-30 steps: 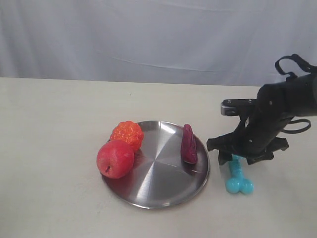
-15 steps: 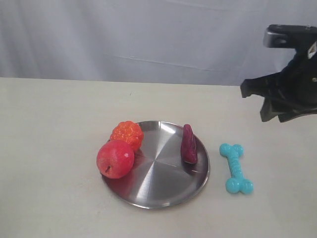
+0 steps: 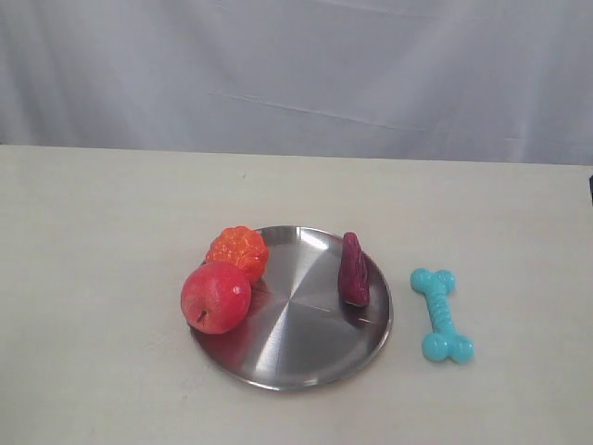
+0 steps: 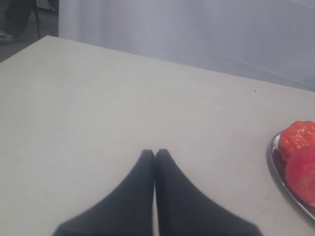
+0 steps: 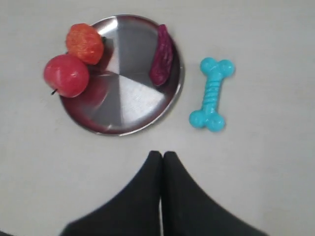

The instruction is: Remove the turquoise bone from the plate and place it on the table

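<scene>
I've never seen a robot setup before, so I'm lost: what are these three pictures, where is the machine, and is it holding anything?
The machine is a robot with two arms, each ending in a two-fingered gripper. One picture comes from a camera that stands apart from the arms and looks at the whole scene. The other two come from a camera on each wrist. The black wedges in them are the left gripper and the right gripper, both closed and holding nothing. On the beige table sits a shiny steel plate. A red apple and an orange bumpy fruit are at its rim, and a dark purple piece lies on it. The turquoise bone lies on the table beside the plate, not touching it.
</scene>
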You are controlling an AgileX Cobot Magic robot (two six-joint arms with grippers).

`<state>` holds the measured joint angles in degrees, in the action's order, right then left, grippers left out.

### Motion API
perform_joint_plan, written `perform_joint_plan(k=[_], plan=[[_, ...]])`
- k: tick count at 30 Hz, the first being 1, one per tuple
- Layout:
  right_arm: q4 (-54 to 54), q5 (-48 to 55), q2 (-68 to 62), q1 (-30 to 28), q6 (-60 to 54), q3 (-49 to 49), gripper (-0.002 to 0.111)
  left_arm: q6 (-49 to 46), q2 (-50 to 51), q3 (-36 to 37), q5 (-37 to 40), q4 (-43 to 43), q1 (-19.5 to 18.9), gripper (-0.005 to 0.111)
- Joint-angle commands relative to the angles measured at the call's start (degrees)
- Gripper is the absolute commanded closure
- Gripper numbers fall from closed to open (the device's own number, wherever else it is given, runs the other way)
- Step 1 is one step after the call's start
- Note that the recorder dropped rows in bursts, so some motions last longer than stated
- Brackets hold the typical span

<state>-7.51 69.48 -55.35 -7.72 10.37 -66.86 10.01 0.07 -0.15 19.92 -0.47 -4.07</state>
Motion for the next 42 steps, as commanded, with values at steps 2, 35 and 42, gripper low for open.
perform_joint_plan(k=[2, 35, 42], plan=[[-5.35, -2.62, 10.86, 2.42, -2.66, 10.45, 0.109, 0.11, -0.07, 0.15, -0.31, -0.17, 0.30, 0.107], [0.13, -44.87, 29.59, 9.76, -6.06, 40.94, 0.109, 0.11, -0.07, 0.15, -0.31, -0.17, 0.30, 0.107], [2.02, -49.37, 30.70, 9.76, -6.66, 40.94, 0.109, 0.11, -0.07, 0.15, -0.31, -0.17, 0.30, 0.107]])
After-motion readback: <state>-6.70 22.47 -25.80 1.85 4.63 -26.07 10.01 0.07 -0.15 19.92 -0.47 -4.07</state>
